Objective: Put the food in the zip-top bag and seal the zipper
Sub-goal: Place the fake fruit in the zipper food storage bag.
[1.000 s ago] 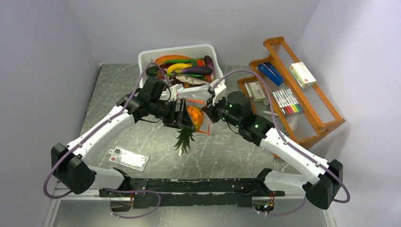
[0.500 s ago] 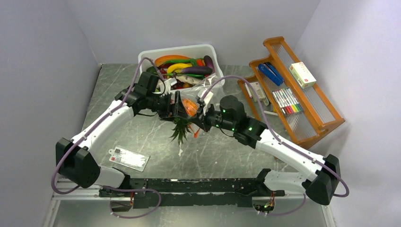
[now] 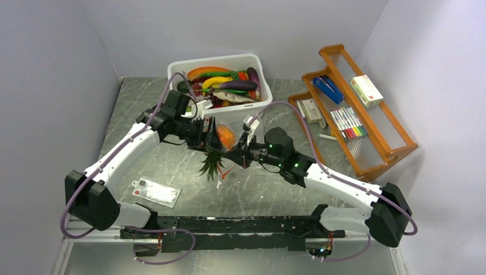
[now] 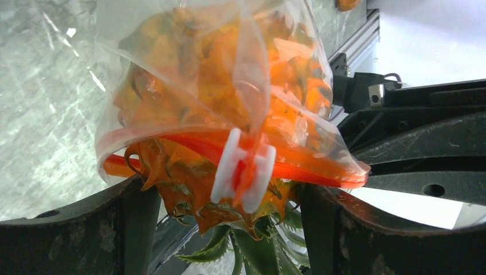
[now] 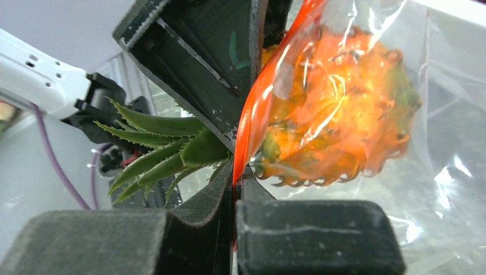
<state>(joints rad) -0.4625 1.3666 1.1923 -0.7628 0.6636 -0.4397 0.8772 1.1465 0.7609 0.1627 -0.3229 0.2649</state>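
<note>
The orange pineapple [image 3: 226, 136] hangs above the table with its green crown [image 3: 211, 163] pointing down. My left gripper [image 3: 207, 134] holds the pineapple just above the crown; in the left wrist view the gripper [image 4: 222, 197] has a finger on each side of the fruit [image 4: 189, 177]. The clear zip-top bag [image 4: 172, 46] covers the pineapple's body. Its orange-red zipper [image 4: 321, 172] runs across the fruit, with a white slider [image 4: 243, 169] in the middle. My right gripper [image 3: 238, 153] is shut on one end of the zipper [image 5: 252, 120], as the right wrist view [image 5: 235, 197] shows.
A white tub [image 3: 213, 58] of other toy fruits and vegetables stands at the back, just behind the grippers. A wooden rack [image 3: 334, 50] with markers and small boxes stands at the right. A flat white card [image 3: 156, 191] lies near the left arm's base.
Both grippers have moved left and a little toward the near side, carrying the pineapple and bag. The right arm has stretched further left. Both grips are unchanged.
</note>
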